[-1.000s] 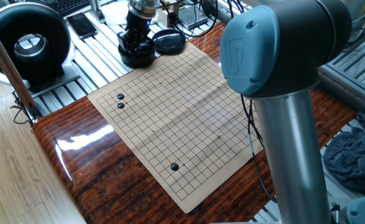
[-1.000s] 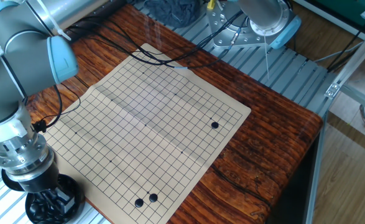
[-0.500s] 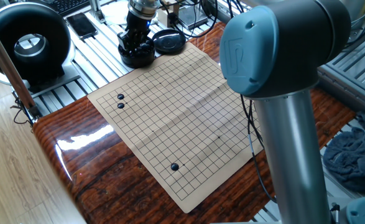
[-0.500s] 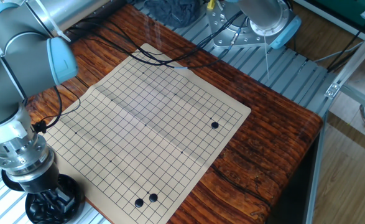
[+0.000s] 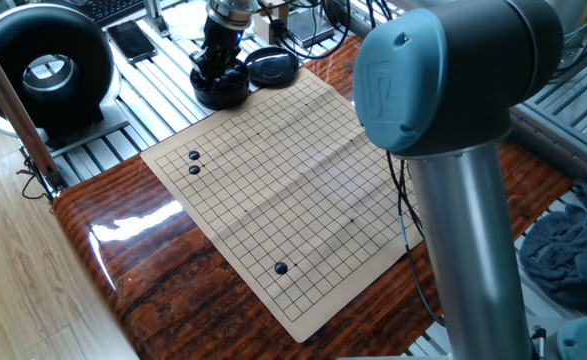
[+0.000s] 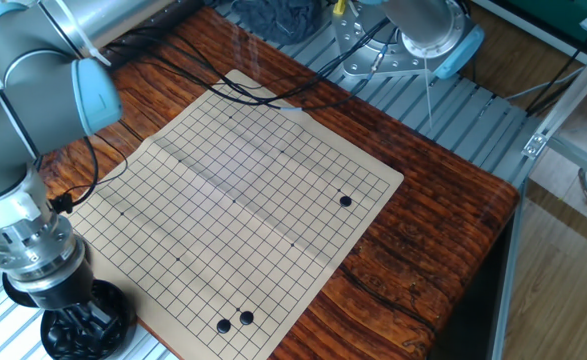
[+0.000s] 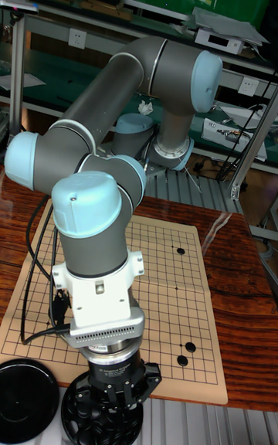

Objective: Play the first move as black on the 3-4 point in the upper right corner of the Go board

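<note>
The tan Go board lies on the wooden table, seen also as the board and the board. Three black stones sit on it: a pair near one edge and a single stone near another corner. My gripper points down at a slant into the black bowl of stones just off the board's corner. From the other side the gripper has its fingertips down among the stones in the bowl. The stones hide how the jaws stand.
The bowl's black lid lies beside the bowl. A black round device and a phone sit on the slatted metal bench behind. Cables trail over the board's far edge. The arm's big elbow looms over the board.
The arm has kept its place over the bowl. The gripper stays down in the bowl, and the stones on the board have not moved.
</note>
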`<state>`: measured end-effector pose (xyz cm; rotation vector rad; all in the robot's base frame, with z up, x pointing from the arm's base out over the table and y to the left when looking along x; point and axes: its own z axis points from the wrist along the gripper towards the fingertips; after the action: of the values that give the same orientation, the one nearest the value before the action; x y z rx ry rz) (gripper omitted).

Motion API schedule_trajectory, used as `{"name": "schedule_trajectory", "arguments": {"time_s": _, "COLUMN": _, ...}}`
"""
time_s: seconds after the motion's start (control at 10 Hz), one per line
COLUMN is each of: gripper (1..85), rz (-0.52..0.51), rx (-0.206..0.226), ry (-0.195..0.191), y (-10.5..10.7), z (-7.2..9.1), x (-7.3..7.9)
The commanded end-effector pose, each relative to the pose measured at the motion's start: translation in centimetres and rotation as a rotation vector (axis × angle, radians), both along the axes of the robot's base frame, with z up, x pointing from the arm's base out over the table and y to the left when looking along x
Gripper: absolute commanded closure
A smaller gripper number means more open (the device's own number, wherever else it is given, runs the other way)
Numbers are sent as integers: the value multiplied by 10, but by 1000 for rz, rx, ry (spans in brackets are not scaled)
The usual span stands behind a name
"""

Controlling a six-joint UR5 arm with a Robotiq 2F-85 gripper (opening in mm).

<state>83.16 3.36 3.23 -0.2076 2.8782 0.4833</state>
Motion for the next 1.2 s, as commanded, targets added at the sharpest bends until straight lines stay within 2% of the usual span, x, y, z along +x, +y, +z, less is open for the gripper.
{"name": "schedule_trajectory", "arguments": {"time_s": 0.0, "gripper": 717, "rz": -7, "rx": 19, "ry": -5, "y": 1, "z": 5, "x": 3}}
{"name": "schedule_trajectory", "arguments": {"time_s": 0.2, "gripper": 717, "rz": -10, "rx": 17, "ry": -1, "y": 0, "z": 5, "x": 2}}
{"name": "schedule_trajectory", "arguments": {"time_s": 0.3, "gripper": 760, "rz": -11, "rx": 14, "ry": 4, "y": 0, "z": 6, "x": 1}}
{"name": "schedule_trajectory", "arguments": {"time_s": 0.5, "gripper": 833, "rz": -28, "rx": -2, "ry": 44, "y": -3, "z": 9, "x": -9}}
{"name": "schedule_trajectory", "arguments": {"time_s": 0.6, "gripper": 833, "rz": -35, "rx": -18, "ry": 62, "y": -6, "z": 13, "x": -14}}
{"name": "schedule_trajectory", "arguments": {"time_s": 0.7, "gripper": 843, "rz": -40, "rx": -13, "ry": 79, "y": -5, "z": 20, "x": -21}}
{"name": "schedule_trajectory", "arguments": {"time_s": 0.9, "gripper": 843, "rz": -57, "rx": -4, "ry": 99, "y": -5, "z": 30, "x": -25}}
{"name": "schedule_trajectory", "arguments": {"time_s": 1.1, "gripper": 843, "rz": -67, "rx": -13, "ry": 143, "y": -6, "z": 46, "x": -29}}
